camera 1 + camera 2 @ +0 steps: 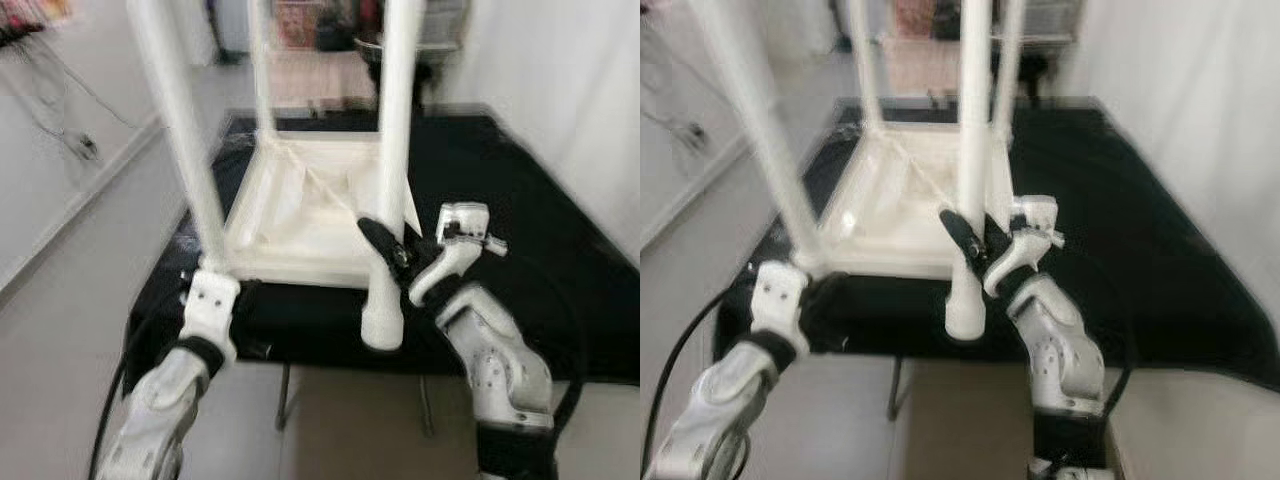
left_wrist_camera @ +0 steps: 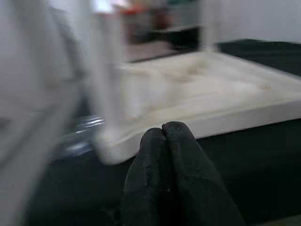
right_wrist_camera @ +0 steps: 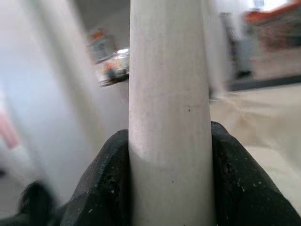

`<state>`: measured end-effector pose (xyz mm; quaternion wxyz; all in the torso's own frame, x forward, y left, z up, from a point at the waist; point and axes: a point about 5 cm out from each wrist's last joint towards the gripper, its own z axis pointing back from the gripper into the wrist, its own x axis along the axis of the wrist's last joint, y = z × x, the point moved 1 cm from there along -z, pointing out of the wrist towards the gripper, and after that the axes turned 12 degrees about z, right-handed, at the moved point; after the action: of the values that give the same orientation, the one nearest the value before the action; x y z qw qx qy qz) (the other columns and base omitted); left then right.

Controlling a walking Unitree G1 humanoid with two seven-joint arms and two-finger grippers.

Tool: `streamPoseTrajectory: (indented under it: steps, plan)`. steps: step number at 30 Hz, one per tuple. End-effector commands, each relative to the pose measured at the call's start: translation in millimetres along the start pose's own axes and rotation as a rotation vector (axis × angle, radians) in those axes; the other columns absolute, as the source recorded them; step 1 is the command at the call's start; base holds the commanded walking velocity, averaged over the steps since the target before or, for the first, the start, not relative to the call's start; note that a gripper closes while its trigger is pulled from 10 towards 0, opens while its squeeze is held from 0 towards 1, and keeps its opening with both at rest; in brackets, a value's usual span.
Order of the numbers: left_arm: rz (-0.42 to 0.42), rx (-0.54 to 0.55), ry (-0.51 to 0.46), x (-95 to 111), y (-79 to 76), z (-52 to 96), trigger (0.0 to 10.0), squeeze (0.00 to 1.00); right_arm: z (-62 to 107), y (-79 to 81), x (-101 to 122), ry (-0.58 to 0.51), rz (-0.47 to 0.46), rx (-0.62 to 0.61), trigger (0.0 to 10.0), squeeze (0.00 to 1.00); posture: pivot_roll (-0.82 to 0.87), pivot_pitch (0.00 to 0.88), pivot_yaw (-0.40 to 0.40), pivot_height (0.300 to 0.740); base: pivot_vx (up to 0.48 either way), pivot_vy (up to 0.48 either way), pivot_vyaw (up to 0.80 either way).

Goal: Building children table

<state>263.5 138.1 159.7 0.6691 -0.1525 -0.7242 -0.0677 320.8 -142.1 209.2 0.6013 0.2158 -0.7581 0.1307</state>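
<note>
Now my right gripper is clamped around a white leg of the upturned children table, which lies top-down near the front edge of the black mat. My left gripper, fingers pressed together on nothing, sits just beside the tabletop's front left corner, perhaps touching it.

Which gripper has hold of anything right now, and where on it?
The right gripper is shut on the near right table leg, low on its shaft, near its base. The left gripper is shut and holds nothing, by the tabletop's corner.
</note>
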Motion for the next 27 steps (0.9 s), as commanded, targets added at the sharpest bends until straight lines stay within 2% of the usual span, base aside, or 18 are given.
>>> streamPoseTrajectory:
  steps: [1, 6, 13, 14, 21, 27]
  plan:
    - [0.016, -0.015, 0.069, -14, 0.7, 1.3, 10.0, 0.0, 0.7, 7.7, -4, -0.007, -0.016, 0.024, 10.0, 0.0, -0.11, 0.0, 0.013, 0.74, 0.0, 0.0, 0.0]
    - [0.02, -0.034, 0.076, -16, -0.7, 1.3, 10.0, 0.0, 0.7, 7.4, -6, 0.0, -0.002, 0.021, 10.0, 0.0, -0.12, 0.0, 0.014, 0.74, 0.0, 0.0, 0.0]
    - [0.028, -0.044, 0.067, -18, -1.0, 1.2, 10.0, 0.0, 2.7, 19.7, -23, 0.057, 0.022, 0.03, 10.0, 0.0, -0.11, 0.0, 0.01, 0.74, 0.0, 0.0, 0.0]
    - [0.027, -0.042, 0.059, -17, -0.7, 1.3, 10.0, 0.0, 3.3, 20.9, -31, 0.088, 0.028, 0.014, 10.0, 0.0, -0.11, 0.0, 0.008, 0.74, 0.0, 0.0, 0.0]
    - [0.02, -0.042, 0.049, -17, 0.0, 1.8, 10.0, 0.0, 3.5, 22.1, -46, 0.145, 0.041, -0.017, 10.0, 0.0, -0.11, 0.0, 0.006, 0.74, 0.0, 0.0, 0.0]
    - [0.018, -0.044, 0.046, -17, 1.0, 1.8, 10.0, 0.0, 2.5, 20.6, -49, 0.155, 0.035, -0.034, 10.0, 0.0, -0.11, 0.0, 0.01, 0.74, 0.0, 0.0, 0.0]
